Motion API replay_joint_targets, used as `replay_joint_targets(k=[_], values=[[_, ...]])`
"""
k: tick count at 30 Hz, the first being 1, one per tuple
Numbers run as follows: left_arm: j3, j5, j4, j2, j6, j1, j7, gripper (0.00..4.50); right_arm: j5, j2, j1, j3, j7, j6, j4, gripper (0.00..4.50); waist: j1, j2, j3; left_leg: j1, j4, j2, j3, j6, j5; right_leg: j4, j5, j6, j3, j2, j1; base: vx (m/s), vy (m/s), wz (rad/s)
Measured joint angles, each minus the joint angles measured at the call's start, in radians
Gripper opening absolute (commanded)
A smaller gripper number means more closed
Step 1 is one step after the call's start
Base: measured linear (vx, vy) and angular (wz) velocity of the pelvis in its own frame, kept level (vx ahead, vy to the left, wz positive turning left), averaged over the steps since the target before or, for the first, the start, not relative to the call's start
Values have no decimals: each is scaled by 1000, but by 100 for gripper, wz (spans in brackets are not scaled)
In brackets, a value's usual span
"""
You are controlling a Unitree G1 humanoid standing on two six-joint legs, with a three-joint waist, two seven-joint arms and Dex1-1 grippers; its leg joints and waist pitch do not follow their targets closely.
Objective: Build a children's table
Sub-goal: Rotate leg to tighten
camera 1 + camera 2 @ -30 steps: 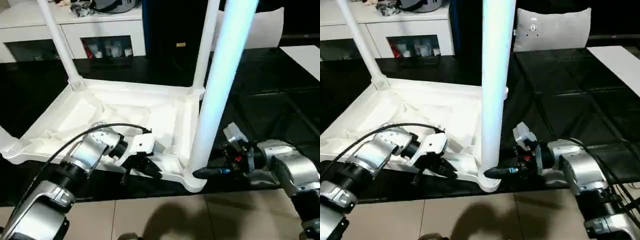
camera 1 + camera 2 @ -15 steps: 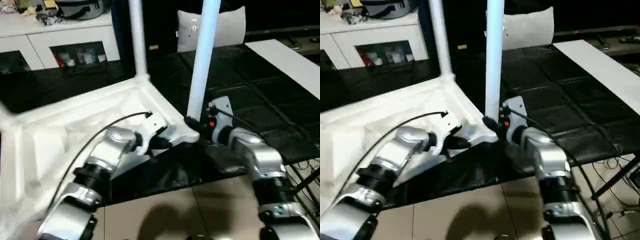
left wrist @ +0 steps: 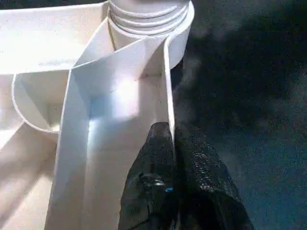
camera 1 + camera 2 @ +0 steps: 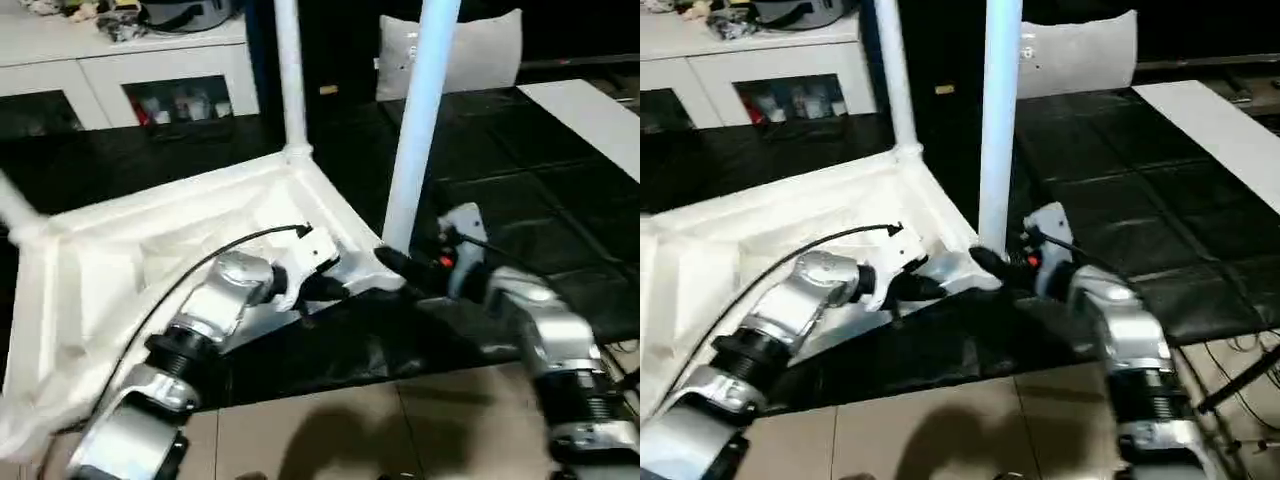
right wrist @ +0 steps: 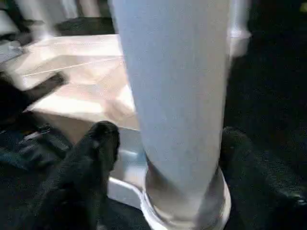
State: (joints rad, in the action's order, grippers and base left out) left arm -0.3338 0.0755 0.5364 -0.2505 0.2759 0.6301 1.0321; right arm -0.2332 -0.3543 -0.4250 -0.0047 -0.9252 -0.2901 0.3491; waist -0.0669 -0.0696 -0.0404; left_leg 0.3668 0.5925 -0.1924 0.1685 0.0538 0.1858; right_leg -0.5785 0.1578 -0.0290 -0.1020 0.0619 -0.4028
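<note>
Basically no legible writing, left gripper [image 3: 169, 143] jaws pinching tabletop [image 4: 150, 250] rim, right gripper [image 5: 168, 143] jaws spread round leg [image 5: 177, 96].

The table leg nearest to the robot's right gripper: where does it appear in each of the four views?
Left eye view: leg right of centre, rising from the near corner socket.
Right eye view: centre, upright.
Left wrist view: its ringed base at the upper edge.
Right wrist view: wide column between the fingers.
Shared landmark: the corner socket.
</note>
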Motion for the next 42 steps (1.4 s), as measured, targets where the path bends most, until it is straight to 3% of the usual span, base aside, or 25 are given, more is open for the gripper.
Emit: replay_joint_targets(k=[3, 9, 10, 22, 29, 33, 38, 42], values=[[-27, -3, -1, -55, -80, -12, 111, 0, -3, -91, 19, 20, -127, 8, -25, 400, -21, 0, 0, 0, 1, 0, 0, 0, 0, 0, 0, 0, 0, 0, 0, 0, 0, 0], [-75, -5, -2, -122, -194, -11, 255, 0, -32, -203, 34, 103, -406, 21, -37, 400, -36, 1, 0, -1, 2, 1, 1, 0, 0, 0, 0, 0, 0, 1, 1, 0, 0, 0], [-78, -5, -2, -126, -204, -11, 270, 0, -34, -213, 34, 111, -432, 24, -37, 373, -38, 1, 0, -1, 2, 1, 1, 0, 0, 0, 0, 0, 0, 1, 1, 0, 0, 0], [-126, -32, -21, -162, -248, -10, 439, 0, -59, -217, 18, 178, -605, 32, -31, 282, -55, 2, 0, -1, 2, 1, 1, 0, 0, 0, 0, 0, 0, 2, 1, 0, 0, 0], [-129, -32, -21, -161, -254, -10, 449, 0, -80, -217, 18, 189, -641, 9, -31, 218, -58, 4, 1, -1, 2, 1, 1, 0, 0, 0, 0, 0, 0, 2, 1, 0, 0, 0], [-129, -40, -22, -163, -251, -12, 451, 0, -85, -217, 21, 189, -641, 4, -35, 204, -58, 4, 1, -1, 2, 1, 1, 0, 0, 0, 0, 0, 0, 2, 1, 0, 0, 0], [-113, -52, -53, -151, -170, -29, 443, 0, -112, -204, 73, 159, -598, -41, -92, 195, -60, 4, 1, -1, 2, 1, 1, 0, 0, 0, 0, 1, 1, 2, 1, 0, 0, 0], [-64, -39, -46, -130, -66, -30, 342, 0, -95, -140, 77, 107, -430, -69, -88, 195, -40, 3, 2, -4, 2, 0, 2, 4, 1, -1, 0, 0, 1, 1, 3, 0, 0, 0]])
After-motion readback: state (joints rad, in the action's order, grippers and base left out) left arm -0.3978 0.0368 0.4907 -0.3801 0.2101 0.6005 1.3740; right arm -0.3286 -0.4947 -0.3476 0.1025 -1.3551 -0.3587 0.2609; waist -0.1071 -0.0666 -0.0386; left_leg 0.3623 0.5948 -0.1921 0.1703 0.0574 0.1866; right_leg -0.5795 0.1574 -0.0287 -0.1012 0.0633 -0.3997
